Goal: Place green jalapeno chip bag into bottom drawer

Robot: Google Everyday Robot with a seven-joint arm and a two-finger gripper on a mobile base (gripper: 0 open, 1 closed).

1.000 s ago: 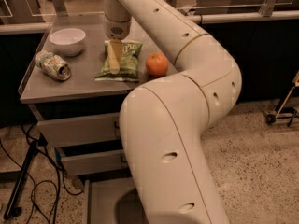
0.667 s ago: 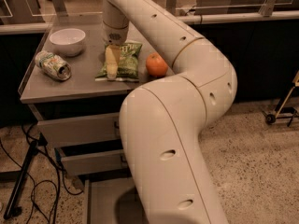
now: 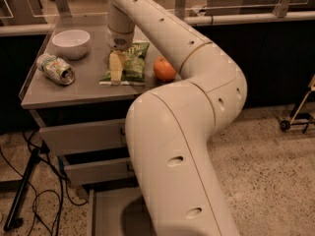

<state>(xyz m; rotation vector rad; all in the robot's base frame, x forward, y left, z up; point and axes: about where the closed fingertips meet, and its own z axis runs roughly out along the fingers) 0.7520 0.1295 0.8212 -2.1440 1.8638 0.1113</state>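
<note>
Gripper: gripper (image 3: 116, 69) at the end of a smooth cream arm (image 3: 182, 132), pointing down onto the cart top (image 3: 74, 93), near its middle. Whether it is wide, narrow or holding cannot be told.
Bag: green jalapeno chip bag (image 3: 133, 63), crinkly and glossy with pale lettering, lies flat on the cart top. The gripper sits over its left half, at or touching the bag's surface.
Orange: round, matt orange (image 3: 164, 69) on the cart top just right of the bag, close by the arm.
Can: crushed can (image 3: 55, 69), dented metal, on its side toward the cart top's left edge.
Bowl: white bowl (image 3: 71, 43), smooth and round, at the cart top's back left.
Room: bare grey surface along the cart top's front edge, between can and bag.
Drawers: two upper drawers (image 3: 81, 136), flat grey metal, under the cart top.
Bottom drawer: bottom drawer (image 3: 110, 211) stands pulled out below them, a shallow tray with a plain grey floor, partly hidden by the arm.
</note>
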